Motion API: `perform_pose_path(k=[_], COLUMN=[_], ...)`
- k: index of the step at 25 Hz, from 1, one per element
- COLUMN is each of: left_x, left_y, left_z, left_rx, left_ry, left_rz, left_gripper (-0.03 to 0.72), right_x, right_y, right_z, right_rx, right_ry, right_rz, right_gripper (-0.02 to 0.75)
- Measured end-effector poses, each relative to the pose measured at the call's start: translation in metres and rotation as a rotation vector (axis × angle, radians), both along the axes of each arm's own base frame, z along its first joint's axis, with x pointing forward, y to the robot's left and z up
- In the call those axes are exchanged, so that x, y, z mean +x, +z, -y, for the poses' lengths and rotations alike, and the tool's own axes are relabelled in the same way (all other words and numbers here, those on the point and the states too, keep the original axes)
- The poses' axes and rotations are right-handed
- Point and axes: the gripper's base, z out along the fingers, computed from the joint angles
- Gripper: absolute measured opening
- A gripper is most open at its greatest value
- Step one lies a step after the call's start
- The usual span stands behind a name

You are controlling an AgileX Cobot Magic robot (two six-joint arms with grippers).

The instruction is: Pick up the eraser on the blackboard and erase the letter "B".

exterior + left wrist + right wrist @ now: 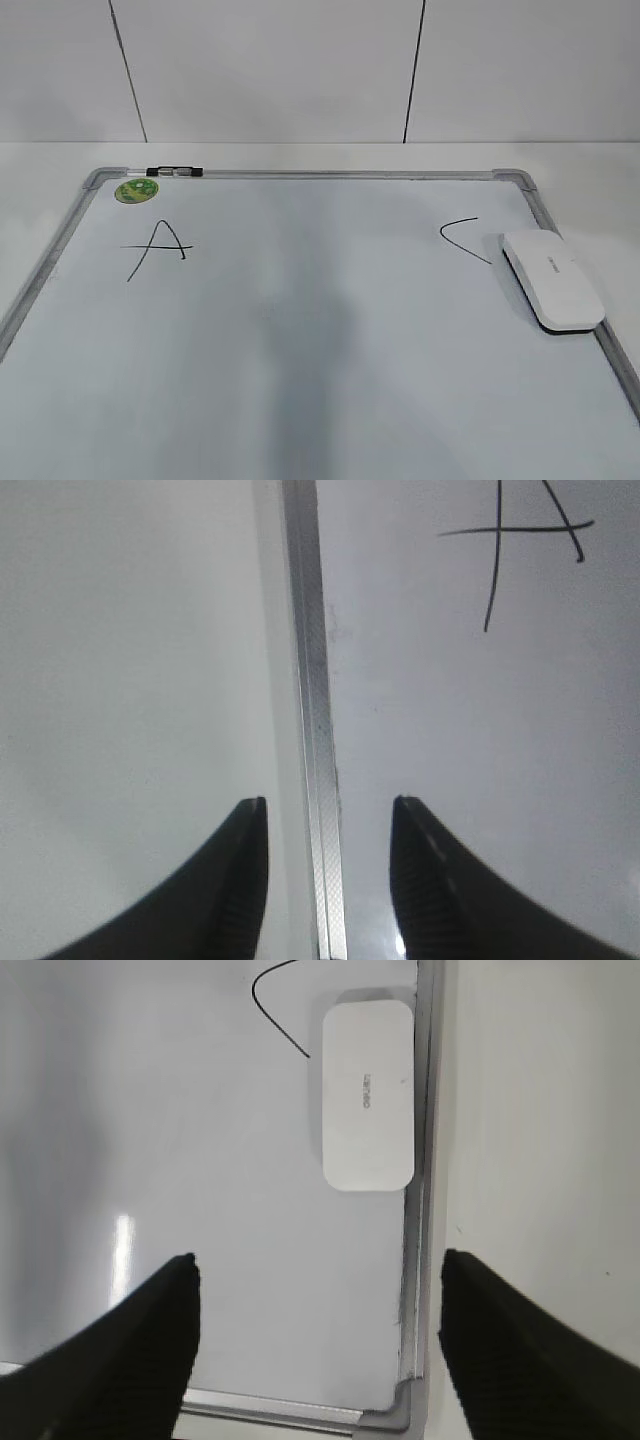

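Observation:
A white oblong eraser lies on the whiteboard at its right edge; it also shows in the right wrist view. A letter "A" is drawn at the left and a "C" at the right, next to the eraser. No "B" shows. Neither gripper shows in the exterior view. My left gripper is open and empty over the board's left frame rail. My right gripper is open and empty above the board's near right corner, short of the eraser.
A green round magnet and a black marker sit at the board's top left. The board has a metal frame and lies on a white table. A wall stands behind.

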Motion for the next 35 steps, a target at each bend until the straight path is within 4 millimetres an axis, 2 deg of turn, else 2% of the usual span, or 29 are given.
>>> perform_pose_path(k=[6, 10, 16, 20, 24, 29, 32, 35], left_x=[-0.073, -0.123, -0.197, -0.242, -0.278, -0.314, -0.331, -0.342], left_y=[0.025, 0.033, 0.036, 0.035, 0.028, 0.003, -0.014, -0.026], left_z=[-0.003, -0.005, -0.009, -0.012, -0.013, -0.015, -0.015, -0.015], left_rx=[-0.005, -0.008, -0.012, -0.014, -0.02, -0.022, -0.026, -0.036], left_ry=[0.0, -0.001, -0.001, 0.0, 0.001, -0.001, -0.002, -0.006], left_rz=[0.074, 0.142, 0.276, 0.432, 0.551, 0.62, 0.667, 0.714], left_gripper=[0.272, 0.258, 0.246, 0.245, 0.243, 0.24, 0.241, 0.241], right_x=[-0.06, -0.089, -0.139, -0.164, -0.186, -0.217, -0.236, -0.241], right_y=[-0.003, -0.012, -0.027, -0.044, -0.067, -0.085, -0.094, -0.101], right_z=[0.003, 0.005, 0.01, 0.012, 0.013, 0.014, 0.014, 0.015], right_rx=[-0.023, -0.037, -0.083, -0.097, -0.098, -0.115, -0.117, -0.129], right_ry=[0.014, 0.016, 0.003, -0.007, -0.006, 0.014, 0.013, 0.017], right_rz=[0.064, 0.092, 0.182, 0.257, 0.297, 0.423, 0.505, 0.504], right_gripper=[0.573, 0.573, 0.573, 0.573, 0.572, 0.572, 0.572, 0.572])
